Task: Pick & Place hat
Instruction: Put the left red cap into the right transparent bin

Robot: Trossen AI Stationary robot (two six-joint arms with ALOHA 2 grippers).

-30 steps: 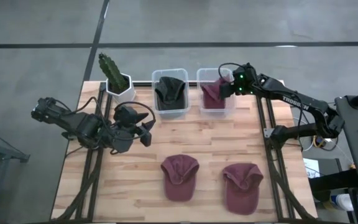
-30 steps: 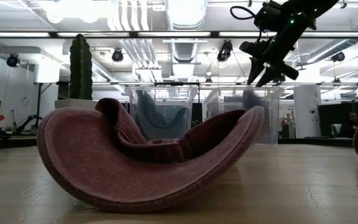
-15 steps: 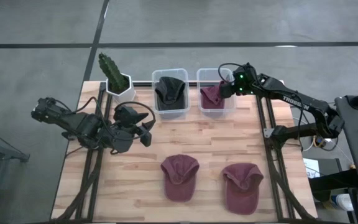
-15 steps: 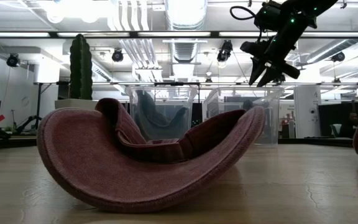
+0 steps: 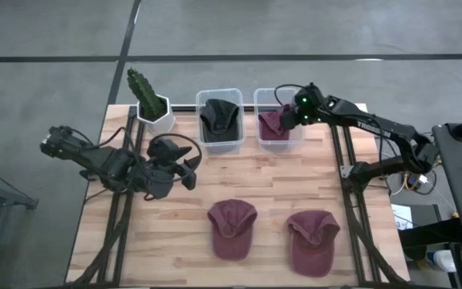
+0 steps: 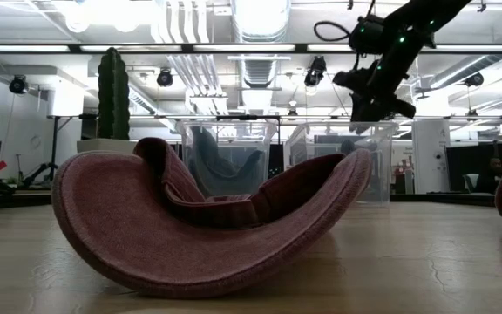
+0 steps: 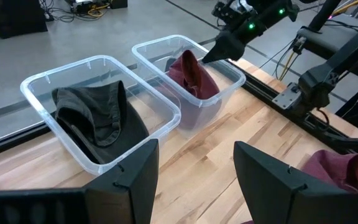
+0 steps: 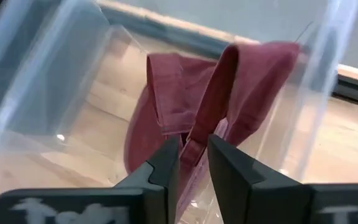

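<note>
A maroon hat (image 5: 273,124) stands crumpled in the right clear bin (image 5: 257,120) at the table's far edge, its folded part sticking up (image 7: 191,68). My right gripper (image 8: 193,146) reaches down into that bin from the right and is shut on the hat. A black hat (image 5: 220,119) lies in the left bin (image 5: 199,120). Two more maroon hats (image 5: 233,229) (image 5: 313,241) rest upside down on the near half of the table. My left gripper (image 5: 189,171) waits open above the table's left middle, holding nothing. My right gripper pinches the maroon hat's upright fold (image 8: 199,134) between its two fingers (image 8: 166,165), at the fold's upper edge. The fingers slant down from the table's right and far side. The hat's lower part sits in the bin; how many layers are held I cannot tell.
A potted cactus (image 5: 147,96) stands at the far left corner beside the bins. The nearest maroon hat (image 6: 207,218) fills the low view's foreground. Bare wood lies between the bins and the two table hats.
My right gripper has tipped a little further down over the right bin, and its fingers have drawn together from a clear gap to a narrow one, taking hold of the maroon hat's fold. The hat stays in the bin.
</note>
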